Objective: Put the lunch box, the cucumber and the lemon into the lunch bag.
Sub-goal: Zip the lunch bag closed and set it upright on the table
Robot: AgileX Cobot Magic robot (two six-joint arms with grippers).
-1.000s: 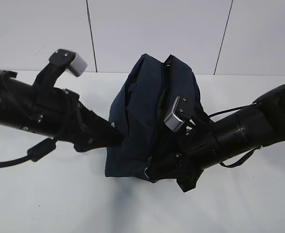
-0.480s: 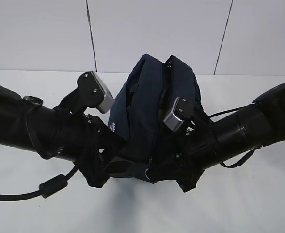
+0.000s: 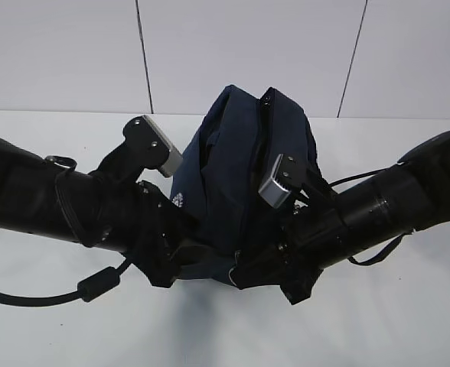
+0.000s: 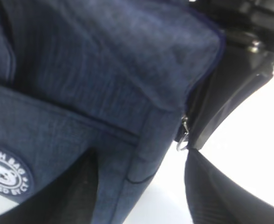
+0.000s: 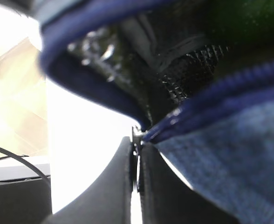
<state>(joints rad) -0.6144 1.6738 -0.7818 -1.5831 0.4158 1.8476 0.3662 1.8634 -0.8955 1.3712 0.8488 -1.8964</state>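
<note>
We see the dark navy lunch bag (image 3: 240, 176) standing on the white table (image 3: 378, 321) in the middle of the exterior view, its top sagging and a zipper line running down its near face. Both arms press in on its lower part from either side. Our left gripper (image 4: 139, 196) sits low against the bag's front corner: in the left wrist view its two dark fingers (image 4: 221, 191) stand apart, one in front of the fabric near the round white logo (image 4: 6, 175) and the other off to the side over bare table, so the jaws are spread and the bag's bottom corner lies between them without being pinched. A metal ring pull (image 4: 183, 135) sits at the end of the zipper just above that gap. Our right gripper (image 5: 137, 175) is pressed together: in the right wrist view its fingers (image 5: 109, 186) meet on the metal zipper pull (image 5: 211, 100), pinching it at the bag's opening, with black mesh lining (image 5: 193, 65) showing inside. Something green, likely the cucumber, shows inside the bag; the lunch box and lemon are not visible in any view, so we cannot tell where they are.
</note>
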